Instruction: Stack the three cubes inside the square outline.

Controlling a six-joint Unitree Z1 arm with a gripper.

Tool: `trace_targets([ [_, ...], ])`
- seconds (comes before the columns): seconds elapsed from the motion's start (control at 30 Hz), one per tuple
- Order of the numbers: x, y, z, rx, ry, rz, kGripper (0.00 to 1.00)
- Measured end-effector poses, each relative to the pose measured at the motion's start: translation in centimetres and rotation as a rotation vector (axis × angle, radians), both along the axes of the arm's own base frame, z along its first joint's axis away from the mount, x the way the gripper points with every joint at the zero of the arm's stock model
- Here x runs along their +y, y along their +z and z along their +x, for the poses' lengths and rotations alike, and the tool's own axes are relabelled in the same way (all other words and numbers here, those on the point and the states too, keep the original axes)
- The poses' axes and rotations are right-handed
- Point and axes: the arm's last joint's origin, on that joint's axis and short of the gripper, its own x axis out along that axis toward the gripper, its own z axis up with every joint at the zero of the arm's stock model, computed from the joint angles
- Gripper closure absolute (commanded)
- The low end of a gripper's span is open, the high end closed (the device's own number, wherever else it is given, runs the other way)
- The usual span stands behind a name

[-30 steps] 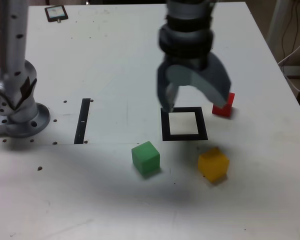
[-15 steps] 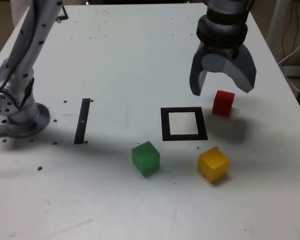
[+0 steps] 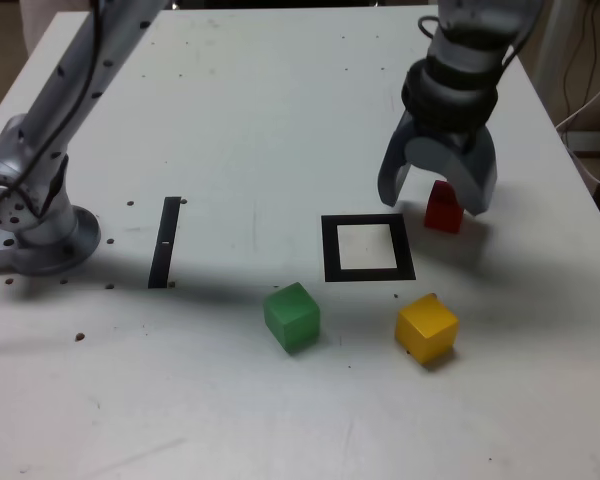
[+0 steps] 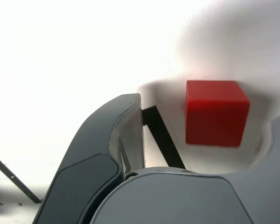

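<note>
End effector (image 3: 436,198) straddles red cube (image 3: 443,207), jaws spread, untouched.

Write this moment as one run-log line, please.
gripper: open, around red cube | square outline: empty | green, yellow: loose

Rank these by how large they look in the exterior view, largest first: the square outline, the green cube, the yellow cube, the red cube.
1. Square outline.
2. Green cube and yellow cube: alike, not ranked.
3. Red cube: looks smallest, but it lies farther from the camera and the open gripper partly hides it.
</note>
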Motion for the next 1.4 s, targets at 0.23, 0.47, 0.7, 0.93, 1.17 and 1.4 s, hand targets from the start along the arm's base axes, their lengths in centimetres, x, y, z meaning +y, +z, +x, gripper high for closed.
trace_targets([
  [0.23,0.0,-1.0,1.2,-0.004,-0.006,-0.005,0.38],
  [0.47,-0.1,-1.0,1.6,-0.017,-0.008,-0.024,0.56],
  [0.7,-0.2,-1.4,1.9,-0.027,-0.008,-0.029,0.64],
  [0.93,-0.2,-1.4,2.1,-0.045,-0.008,-0.029,0.69],
  [1.17,-0.1,0.0,0.6,-0.083,0.016,-0.019,0.71],
  [1.4,0.0,1.8,-4.3,-0.102,0.131,0.003,0.71],
])
